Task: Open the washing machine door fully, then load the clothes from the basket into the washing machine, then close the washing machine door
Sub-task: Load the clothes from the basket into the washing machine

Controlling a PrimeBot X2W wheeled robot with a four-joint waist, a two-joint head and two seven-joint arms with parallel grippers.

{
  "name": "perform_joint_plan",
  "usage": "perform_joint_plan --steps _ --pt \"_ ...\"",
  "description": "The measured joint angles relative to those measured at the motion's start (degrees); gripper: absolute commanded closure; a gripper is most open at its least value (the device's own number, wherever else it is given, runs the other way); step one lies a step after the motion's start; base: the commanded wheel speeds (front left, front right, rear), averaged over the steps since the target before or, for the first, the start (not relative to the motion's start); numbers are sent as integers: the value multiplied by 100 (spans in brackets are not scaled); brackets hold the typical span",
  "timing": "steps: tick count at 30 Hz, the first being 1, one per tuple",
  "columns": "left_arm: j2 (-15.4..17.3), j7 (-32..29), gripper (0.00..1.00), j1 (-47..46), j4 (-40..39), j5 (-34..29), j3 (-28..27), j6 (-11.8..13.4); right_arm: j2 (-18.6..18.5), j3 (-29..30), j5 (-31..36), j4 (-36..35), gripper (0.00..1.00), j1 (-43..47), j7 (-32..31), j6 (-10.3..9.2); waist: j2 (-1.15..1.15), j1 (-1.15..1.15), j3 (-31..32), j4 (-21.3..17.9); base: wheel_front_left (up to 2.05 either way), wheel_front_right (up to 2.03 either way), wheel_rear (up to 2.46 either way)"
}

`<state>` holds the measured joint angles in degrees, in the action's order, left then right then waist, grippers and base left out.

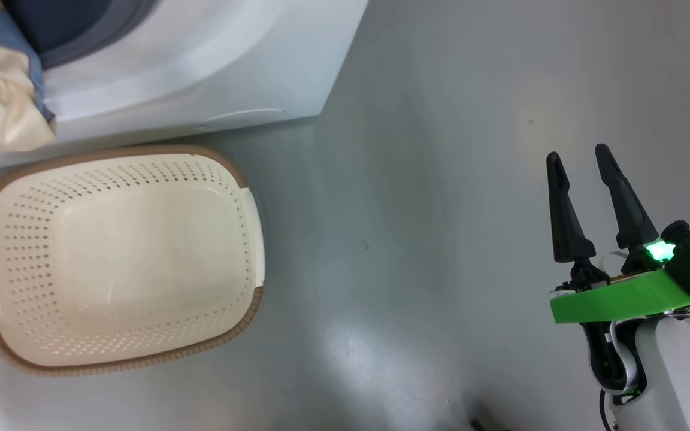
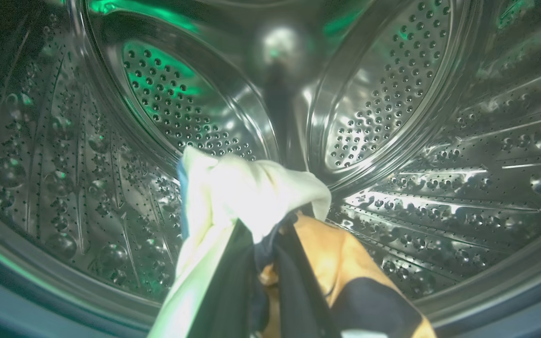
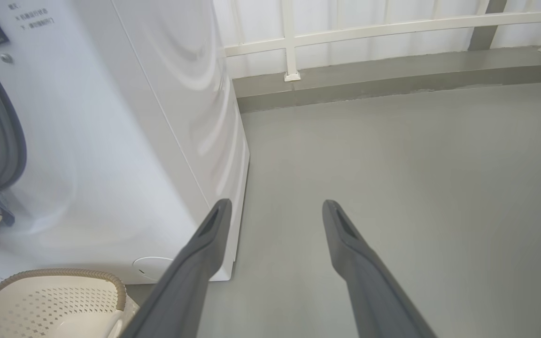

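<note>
- Clamped in the left gripper [image 2: 266, 234], the clothes [image 2: 237, 188] hang inside the steel drum [image 2: 392, 94].
- On the grey floor [image 1: 429, 179], the basket [image 1: 249, 239] sits just beside the washing machine [image 1: 201, 72] front.
- Well apart, the right gripper [image 1: 578, 154] holds its fingers spread.

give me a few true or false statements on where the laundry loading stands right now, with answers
1. The basket holds no clothes. True.
2. The right tool is shut on a garment. False: it is open and holds nothing, above the floor.
3. The left tool grips the clothes, pointing into the steel drum. True.
4. The basket stands on top of the washing machine. False: it stands on the floor in front of it.
</note>
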<state>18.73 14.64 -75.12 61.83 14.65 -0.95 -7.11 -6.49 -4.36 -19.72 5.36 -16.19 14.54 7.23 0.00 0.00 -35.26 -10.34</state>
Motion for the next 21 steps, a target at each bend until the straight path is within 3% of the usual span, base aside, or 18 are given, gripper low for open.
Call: perform_joint_plan --steps 4,9,15,16,18,19,20,21 --pt "71 0 100 -142 -408 -81 30 0 25 -1 0 -16 0 -9 0 0 0 0 -137 -68 0 0 0" --pt "65 1 100 -208 -1798 -238 -141 -10 68 1 0 -47 0 -193 0 0 0 0 -311 -100 0 0 0" --pt "8 8 100 -179 -2832 -370 -402 -10 88 -22 0 -60 0 -250 0 0 0 0 -394 -87 0 0 0" --pt "-14 8 95 -151 -2821 -370 -401 -10 90 -31 0 -60 0 -255 0 0 0 0 -395 -82 0 0 0" --pt "-52 8 63 -5 -2706 -371 -369 -20 91 -49 0 -59 0 -257 0 0 0 0 -389 -72 0 0 0" --pt "-67 7 22 62 -2552 -366 -356 -38 92 -62 0 -58 0 -257 0 0 0 0 -382 -67 0 0 0" --pt "-70 7 0 136 -2436 -368 -314 -41 93 -71 0 -59 0 -257 1 0 0 0 -375 -63 0 0 0" --pt "-73 7 0 188 -2358 -372 -302 -41 94 -75 0 -59 0 -257 0 0 0 0 -374 -60 0 0 0"
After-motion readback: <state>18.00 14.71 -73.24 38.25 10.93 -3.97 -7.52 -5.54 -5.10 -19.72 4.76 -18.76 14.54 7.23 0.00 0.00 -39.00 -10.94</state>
